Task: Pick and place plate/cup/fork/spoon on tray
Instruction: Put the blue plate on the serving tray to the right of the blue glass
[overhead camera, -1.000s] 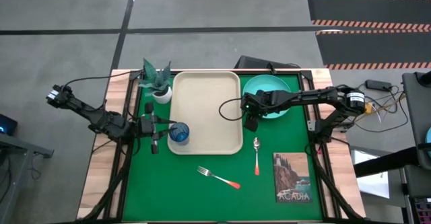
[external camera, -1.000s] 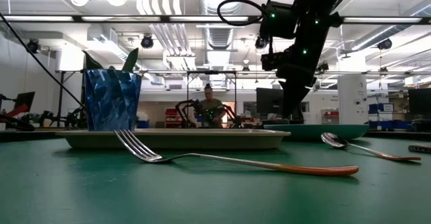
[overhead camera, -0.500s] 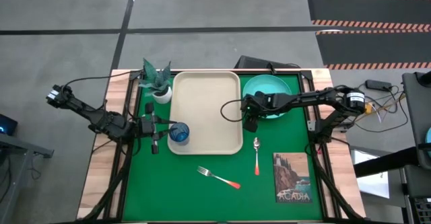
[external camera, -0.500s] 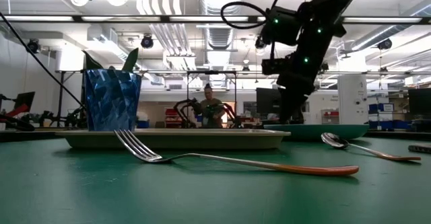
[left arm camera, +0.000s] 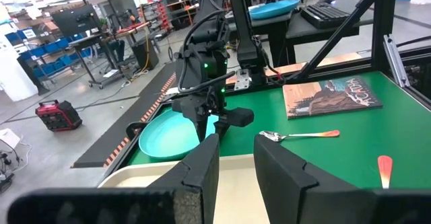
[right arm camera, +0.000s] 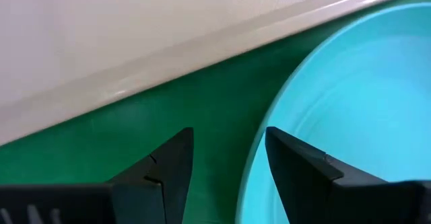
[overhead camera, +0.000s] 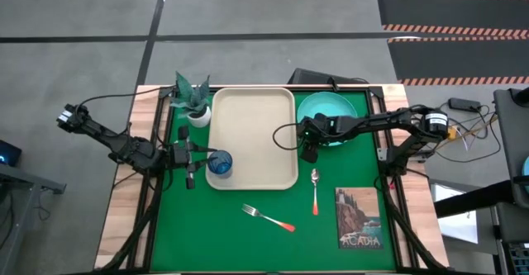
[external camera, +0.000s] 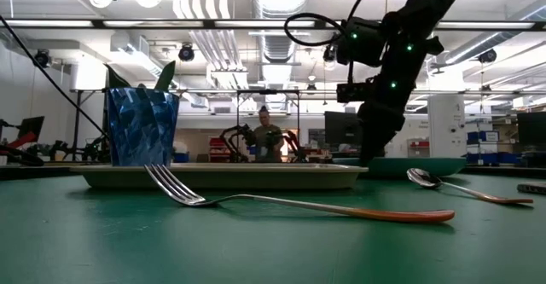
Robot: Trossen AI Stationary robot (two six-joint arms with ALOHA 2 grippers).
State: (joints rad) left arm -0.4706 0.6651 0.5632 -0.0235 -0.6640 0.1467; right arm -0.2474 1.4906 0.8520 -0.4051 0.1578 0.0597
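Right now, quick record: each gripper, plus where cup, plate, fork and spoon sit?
left gripper: by the tray's left edge, next to the cup
right gripper: open, low over the plate's tray-side rim
cup: on tray, near-left corner
plate: on mat, right of tray
fork: on mat, off tray
spoon: on mat, off tray

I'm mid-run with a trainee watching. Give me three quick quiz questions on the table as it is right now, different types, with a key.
1. True or false: the cup stands on the tray.
2. The right gripper is at the rim of: A) the plate B) the book C) the plant
3. Fill in: the fork and the ___ lie on the mat, off the tray.

Key: 1 true; 2 A; 3 spoon
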